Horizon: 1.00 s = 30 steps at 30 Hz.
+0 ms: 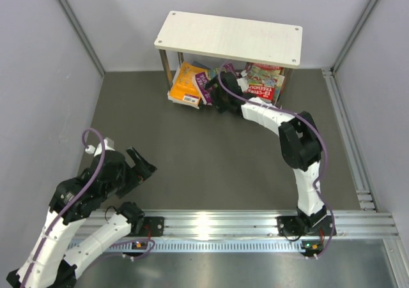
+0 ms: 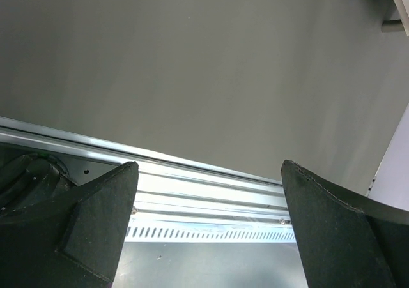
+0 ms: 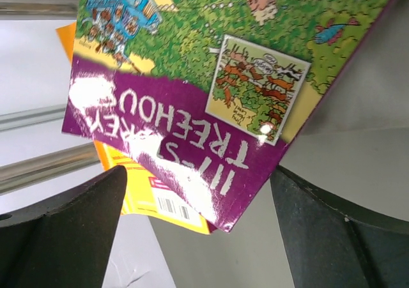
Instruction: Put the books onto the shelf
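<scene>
Purple gloss covered the lower band of the cartoon book (image 3: pixel 192 141) nearest the right pincer (image 3: pixel 198 172). That sheen suggested a slick, thin, light paperback that would bend if taken by one corner. A hold along the spine edge, or well in from the corner, would likely carry it flatter.

It leaned among the other books (image 1: pixel 189 77) beneath the top board of the shelf (image 1: pixel 230 37). An orange-yellow book (image 3: pixel 137 195) lay by the shelf's left leg and a red book (image 1: pixel 263 83) toward its right leg. They lay tumbled rather than upright, and some spilled past the shelf's front edge.

The right arm reached long and low to the shelf's front with its elbow raised. The right pincer was spread wide, with the cartoon book's corner between the fingers (image 3: pixel 70 230) and nothing clamped. The left arm sat folded well away from the shelf. The left pincer (image 2: pixel 209 166) was fully spread and held nothing above the grey tabletop (image 1: pixel 211 160).
</scene>
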### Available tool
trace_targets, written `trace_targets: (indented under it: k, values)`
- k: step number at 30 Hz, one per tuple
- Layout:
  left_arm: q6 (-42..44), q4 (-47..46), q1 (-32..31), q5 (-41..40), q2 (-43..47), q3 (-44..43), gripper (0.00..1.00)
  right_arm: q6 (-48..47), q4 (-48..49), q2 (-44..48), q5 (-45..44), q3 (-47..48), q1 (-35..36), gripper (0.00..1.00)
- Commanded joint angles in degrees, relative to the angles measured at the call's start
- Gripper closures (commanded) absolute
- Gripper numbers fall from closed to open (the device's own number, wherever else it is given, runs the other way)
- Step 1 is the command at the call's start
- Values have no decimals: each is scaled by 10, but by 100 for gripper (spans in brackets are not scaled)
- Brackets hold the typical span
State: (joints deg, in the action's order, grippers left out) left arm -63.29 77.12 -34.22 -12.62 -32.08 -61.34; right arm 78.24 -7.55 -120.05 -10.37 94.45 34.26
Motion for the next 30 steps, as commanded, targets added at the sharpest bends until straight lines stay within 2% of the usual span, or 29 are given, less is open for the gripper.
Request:
trace_targets:
  k: [1,4,5,10,13,14,16,19,21,25,26,30]
  values:
    - [4,69,-2,9,4,-8,2,38,8,-50,18,-42,2,5]
    - [8,65,-1,15,1,-4,2,53,34,-54,27,-64,6,5]
    - [10,65,-2,17,0,-3,2,53,42,-54,30,-68,6,9]
    - [17,59,-2,21,-11,-2,2,59,49,-61,20,-82,17,18]
    - [20,58,-2,23,-16,-5,2,66,50,-61,8,-89,17,35]
    - [19,58,-2,23,-16,-4,2,66,50,-58,4,-91,16,48]
    - [17,58,-2,21,-14,-4,2,60,47,-46,-10,-96,15,63]
    - [10,56,-2,20,-9,3,2,45,39,-20,-27,-107,10,68]
    - [5,51,-2,21,-3,10,2,32,32,0,-34,-117,0,75]
    - [-3,38,-2,23,3,21,2,10,31,35,-33,-133,-18,97]
    - [-3,36,-2,23,3,22,2,3,30,50,-32,-135,-22,100]
    - [-2,18,-2,19,1,31,2,-47,25,85,-16,-133,-25,100]
